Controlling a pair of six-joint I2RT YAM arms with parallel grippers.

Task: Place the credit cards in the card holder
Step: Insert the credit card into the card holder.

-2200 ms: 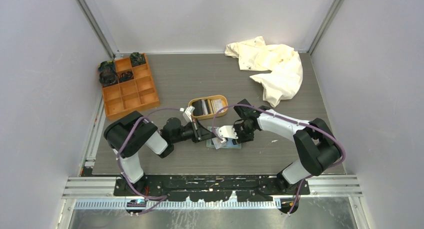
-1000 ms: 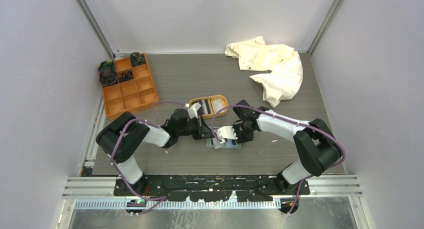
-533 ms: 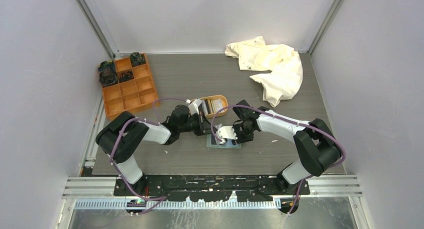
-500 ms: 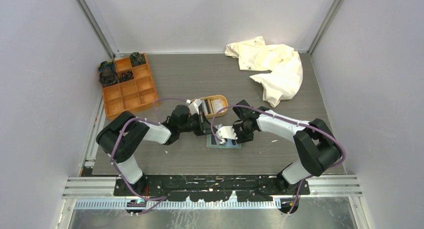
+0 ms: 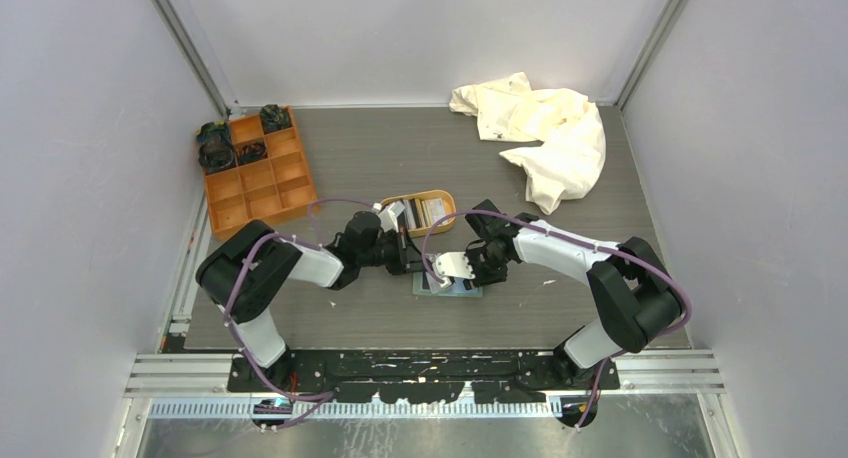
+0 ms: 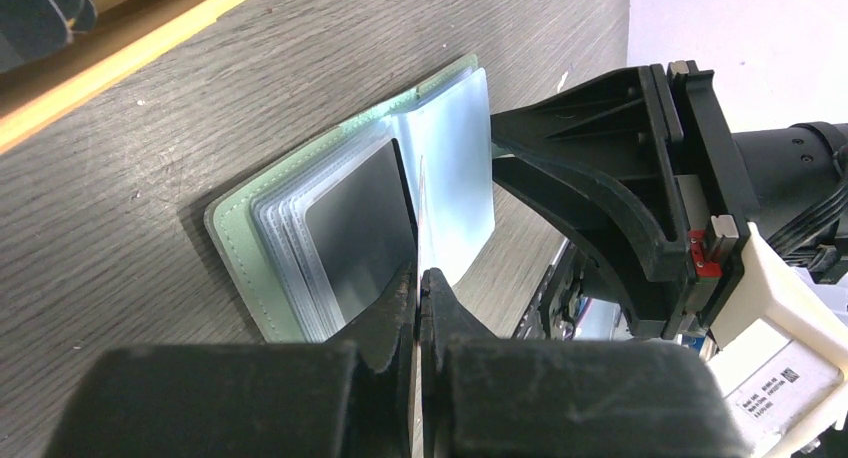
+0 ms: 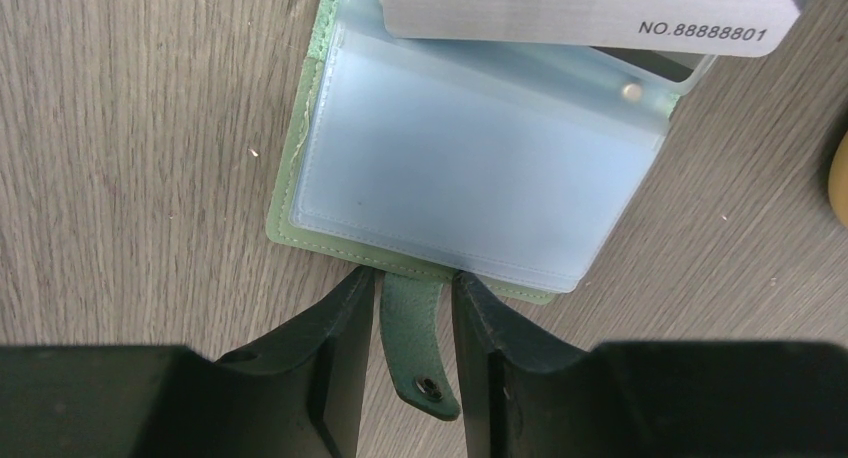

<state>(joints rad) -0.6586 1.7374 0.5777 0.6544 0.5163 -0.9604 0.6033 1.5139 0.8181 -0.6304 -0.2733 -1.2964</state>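
Alignment matters: my left gripper (image 6: 421, 275) pinches 1 grey card (image 7: 560, 3) edge-on above the open card holder (image 7: 460, 168) on the table (image 7: 130, 128); my right gripper (image 7: 413, 288), partly open, straddles its tab (image 7: 418, 350). Slide straight into a sleeve.

I can read one thing: "NO.88888801", in dark print on the grey credit card (image 7: 560, 8). A tiny sticker (image 6: 788, 380) on my right arm's white casing (image 6: 770, 328) is too small to read.
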